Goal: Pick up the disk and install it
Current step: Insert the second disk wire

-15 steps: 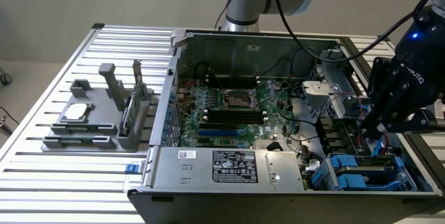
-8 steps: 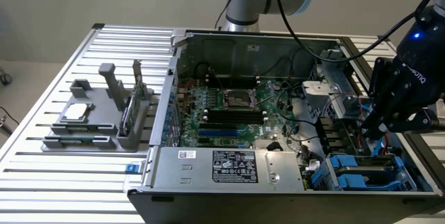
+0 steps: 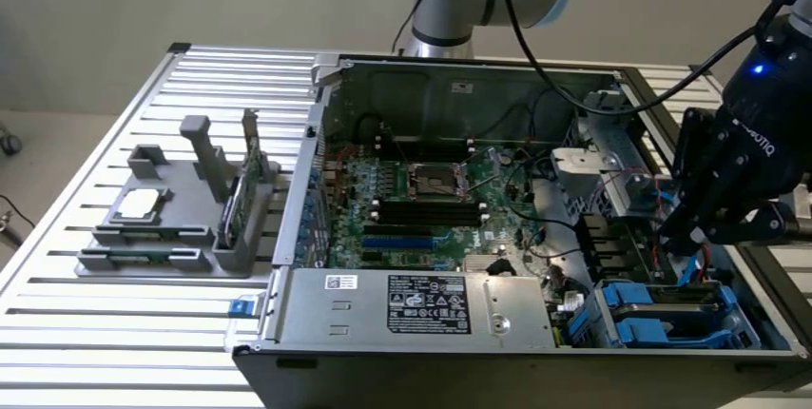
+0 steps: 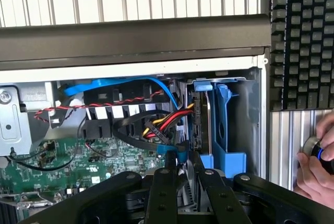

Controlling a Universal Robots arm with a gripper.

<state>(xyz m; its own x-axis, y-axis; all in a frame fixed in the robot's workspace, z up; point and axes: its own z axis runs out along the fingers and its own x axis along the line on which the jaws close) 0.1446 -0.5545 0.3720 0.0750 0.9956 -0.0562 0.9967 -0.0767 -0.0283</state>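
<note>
The disk (image 4: 200, 122) stands on edge inside the drive bay at the corner of the open computer case (image 3: 508, 352), with its blue carrier (image 4: 224, 130) beside the case wall. My gripper (image 4: 185, 174) is right over the disk's near edge. Its black fingers (image 4: 166, 182) stand close together, with a small gap between them. In the exterior view my gripper (image 3: 675, 243) reaches down into the case at that view's right, just above the blue drive bay (image 3: 660, 314).
Red, yellow and blue cables (image 4: 156, 127) run right beside the disk. A grey tray (image 3: 152, 259) on the slatted table holds a CPU chip (image 3: 137, 204) and a circuit card (image 3: 235, 204). A keyboard (image 4: 302, 41) and a person's hand (image 4: 313, 174) lie just outside the case wall.
</note>
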